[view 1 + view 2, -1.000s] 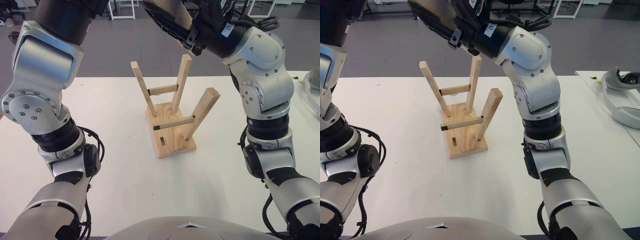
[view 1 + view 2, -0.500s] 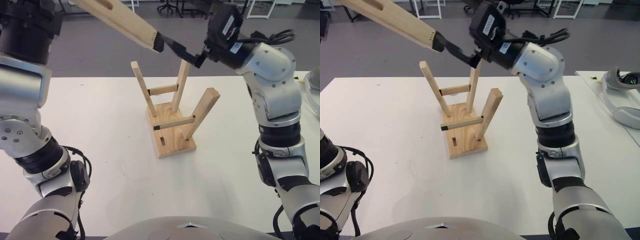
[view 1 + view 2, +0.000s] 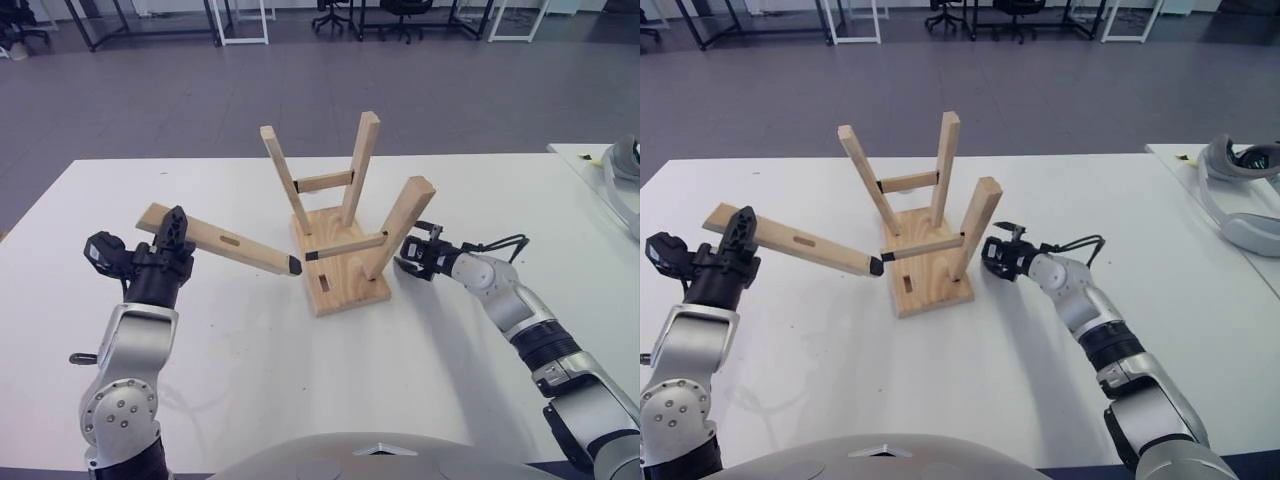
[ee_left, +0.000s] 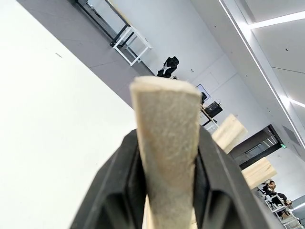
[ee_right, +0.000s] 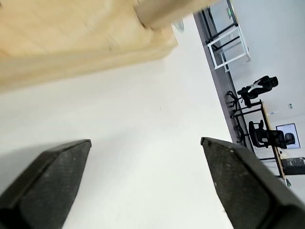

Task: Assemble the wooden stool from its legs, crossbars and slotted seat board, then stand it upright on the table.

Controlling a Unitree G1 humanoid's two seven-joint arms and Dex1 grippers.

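The stool stands upside down mid-table: its seat board (image 3: 345,288) lies flat with three legs (image 3: 362,165) pointing up, joined by two crossbars (image 3: 326,182). My left gripper (image 3: 176,232) is shut on the thick end of a fourth, loose leg (image 3: 228,244), held low and slanting. That leg's dark tip (image 3: 293,266) hovers just left of the middle of the board's left edge. In the left wrist view the leg's end (image 4: 166,143) sits clamped between the fingers. My right gripper (image 3: 410,263) is open, low on the table beside the foot of the stool's right leg (image 3: 402,224), holding nothing.
A grey and white headset (image 3: 1238,190) lies at the table's far right edge. Bare white tabletop (image 3: 260,360) stretches in front of the stool. Chairs and desks stand on the floor beyond the far edge.
Both arms have come down from above the stool. The left one brought the loose leg down over the table at the left; the right one left the leg's tip and dropped beside the stool.
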